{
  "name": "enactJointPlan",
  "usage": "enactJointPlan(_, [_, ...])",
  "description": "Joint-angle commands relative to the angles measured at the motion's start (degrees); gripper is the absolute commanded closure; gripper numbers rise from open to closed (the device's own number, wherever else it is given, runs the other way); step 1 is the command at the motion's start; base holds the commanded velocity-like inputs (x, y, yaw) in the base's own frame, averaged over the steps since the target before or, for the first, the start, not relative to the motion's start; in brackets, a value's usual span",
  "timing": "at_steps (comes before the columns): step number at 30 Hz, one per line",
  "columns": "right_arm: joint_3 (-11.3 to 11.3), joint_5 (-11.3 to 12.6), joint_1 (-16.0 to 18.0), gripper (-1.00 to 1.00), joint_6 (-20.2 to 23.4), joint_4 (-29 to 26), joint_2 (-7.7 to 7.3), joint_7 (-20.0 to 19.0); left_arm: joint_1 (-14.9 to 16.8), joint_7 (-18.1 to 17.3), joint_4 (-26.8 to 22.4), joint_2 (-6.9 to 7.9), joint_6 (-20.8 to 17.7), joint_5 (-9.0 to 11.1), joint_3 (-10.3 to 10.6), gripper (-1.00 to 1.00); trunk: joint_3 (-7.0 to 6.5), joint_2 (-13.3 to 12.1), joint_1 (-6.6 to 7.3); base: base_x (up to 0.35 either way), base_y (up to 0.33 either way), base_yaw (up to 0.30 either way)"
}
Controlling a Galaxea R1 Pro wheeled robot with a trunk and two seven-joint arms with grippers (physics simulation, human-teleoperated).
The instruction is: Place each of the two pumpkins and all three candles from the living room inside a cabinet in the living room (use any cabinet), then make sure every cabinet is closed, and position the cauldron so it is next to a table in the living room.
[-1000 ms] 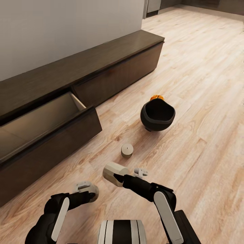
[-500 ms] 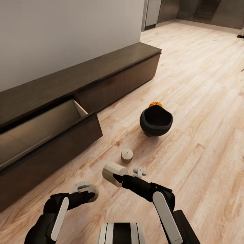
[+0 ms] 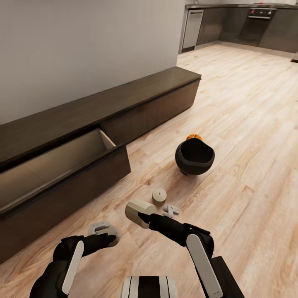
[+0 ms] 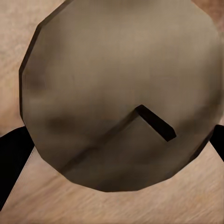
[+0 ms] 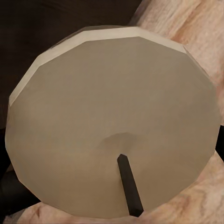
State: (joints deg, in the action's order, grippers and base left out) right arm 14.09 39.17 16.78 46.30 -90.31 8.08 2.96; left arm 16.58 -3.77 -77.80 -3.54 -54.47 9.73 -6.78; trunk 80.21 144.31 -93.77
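Observation:
The cabinet [image 3: 136, 93] runs along the wall. Its left drawer [image 3: 62, 159] is pulled open and shows pale wood inside. On the floor stands the black cauldron [image 3: 194, 157], with one orange pumpkin [image 3: 193, 137] peeking out behind it. A beige candle [image 3: 159, 195] stands upright on the floor between the cauldron and my arms. My right gripper [image 3: 142, 215] is shut on a pale candle [image 5: 112, 135], held sideways. My left gripper [image 3: 108, 236] is shut on a darker candle [image 4: 121, 93], its wick facing the camera and dark fingers [image 4: 9, 158] at its sides.
A white wall [image 3: 82, 45] rises behind the cabinet. Bare wooden floor [image 3: 256, 136] stretches to the right and far back, where grey kitchen units [image 3: 248, 25] stand. The open drawer juts out into the floor at my left.
The head view has tilted up, bringing the kitchen into sight and shifting the floor things lower in the picture. Both arms keep their pose and their hold on the candles.

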Motion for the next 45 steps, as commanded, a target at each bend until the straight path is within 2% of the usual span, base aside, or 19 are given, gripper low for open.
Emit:
enactJointPlan(1, [-0.02, 0.53, 0.01, 1.0, 0.2, -0.02, 0.01, 0.33, 0.03, -0.28, -0.02, -0.06, -0.29, -0.14, -0.16, 1.0, -0.25, 0.0, 0.03, 0.0, 0.0, 0.206])
enactJointPlan(20, [0.06, 0.55, 0.01, 1.0, 0.2, 0.14, 0.1, 0.34, 0.03, -0.28, 0.01, -0.22, -0.29, -0.15, -0.16, 1.0, -5.63, -0.26, 0.52, -0.037, 0.0, 0.209])
enactJointPlan(35, [0.06, 0.55, 0.01, 1.0, 0.2, 0.14, 0.11, 0.36, 0.03, -0.36, -0.04, -0.26, -0.29, 0.01, -0.16, 1.0, -6.56, -0.26, 0.52, -0.033, 0.0, 0.21])
enactJointPlan(45, [0.06, 0.56, 0.01, 1.0, 0.03, 0.14, 0.17, 0.38, 0.03, -0.28, -0.02, -0.36, -0.36, -0.06, -0.16, 1.0, -9.39, -0.39, 0.78, -0.013, 0.0, 0.21])
